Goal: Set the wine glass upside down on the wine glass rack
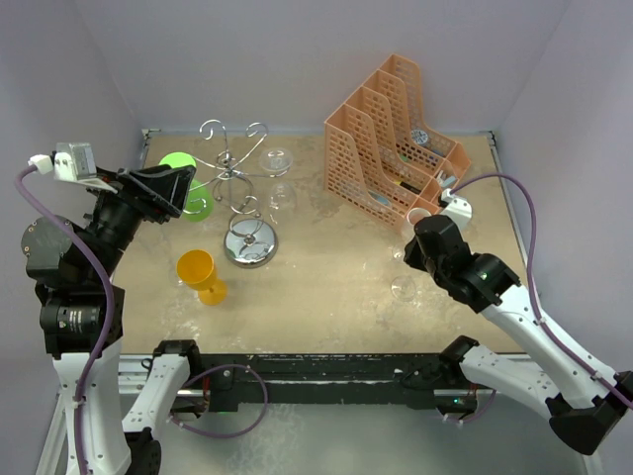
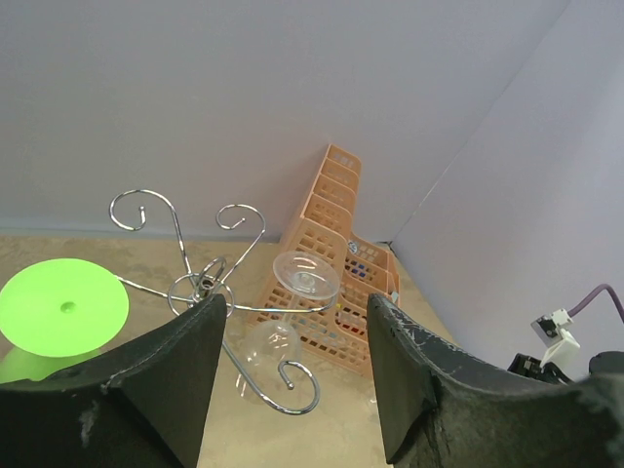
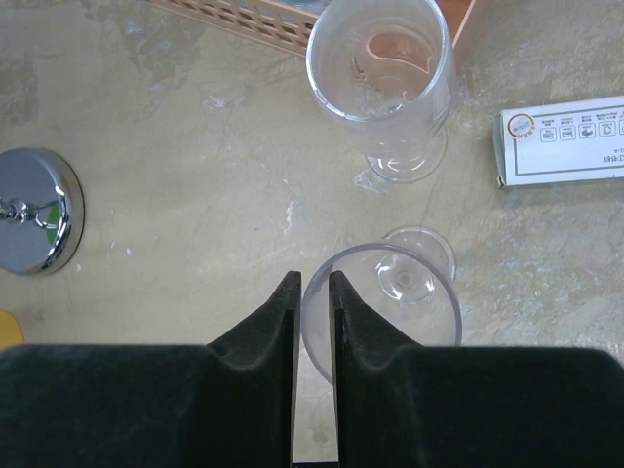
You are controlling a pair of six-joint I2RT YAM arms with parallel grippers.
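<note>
On wine glass rack [image 1: 235,183], clear glass [image 2: 305,277] inverted, right pincer [image 3: 312,292] gripping wine glass [image 3: 405,278]

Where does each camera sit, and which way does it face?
Top external: above and behind, facing down at the table; left arm, right arm show.
Left wrist: faces the back wall past the wine glass rack; open left pincer shows.
Right wrist: faces straight down; right pincer grips a wine glass rim.
Shared: rack's base, top external and right wrist.

Glossy metal rack [image 1: 249,242], clear smooth wine glass [image 3: 390,292].
</note>
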